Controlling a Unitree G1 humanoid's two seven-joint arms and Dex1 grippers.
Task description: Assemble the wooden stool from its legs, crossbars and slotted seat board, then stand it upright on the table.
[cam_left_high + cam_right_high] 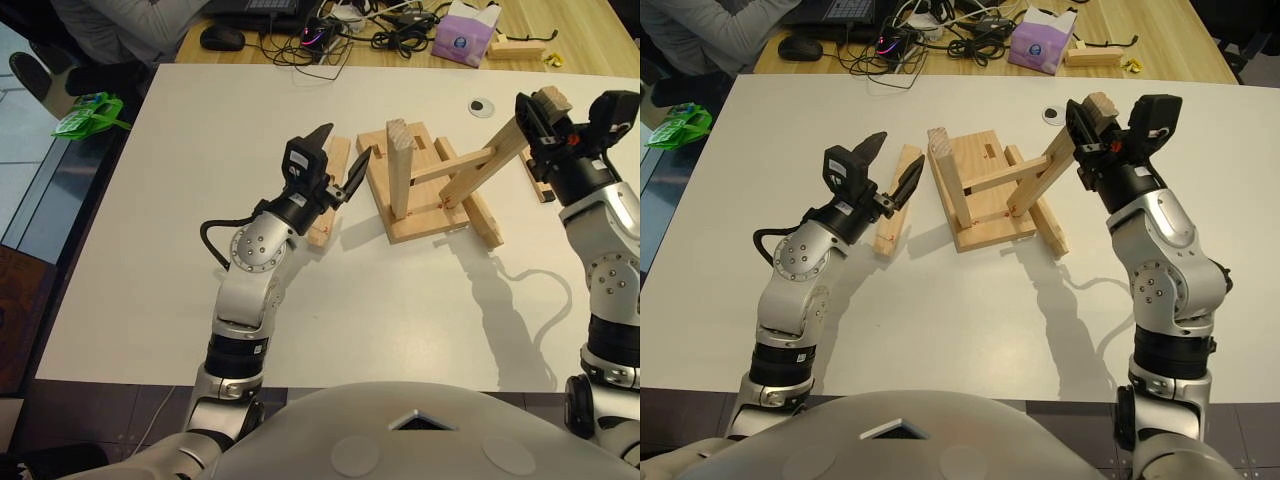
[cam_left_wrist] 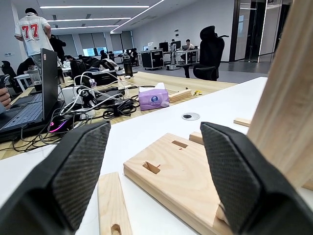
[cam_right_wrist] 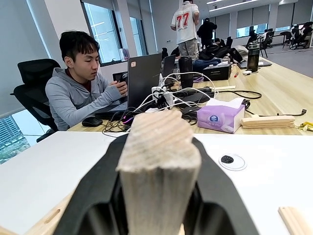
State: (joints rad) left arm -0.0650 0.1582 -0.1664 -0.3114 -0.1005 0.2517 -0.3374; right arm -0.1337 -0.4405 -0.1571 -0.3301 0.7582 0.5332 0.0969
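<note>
Though well beyond stool point(image 1: 425, 222) — tissue box point(image 1: 466, 32), cables point(image 1: 395, 35)

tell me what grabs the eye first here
On the table, a seat board lies flat with an upright leg standing on it. The right gripper, jaws shut, holds a tilted leg, while the left gripper hovers open above a loose wooden bar.
</note>
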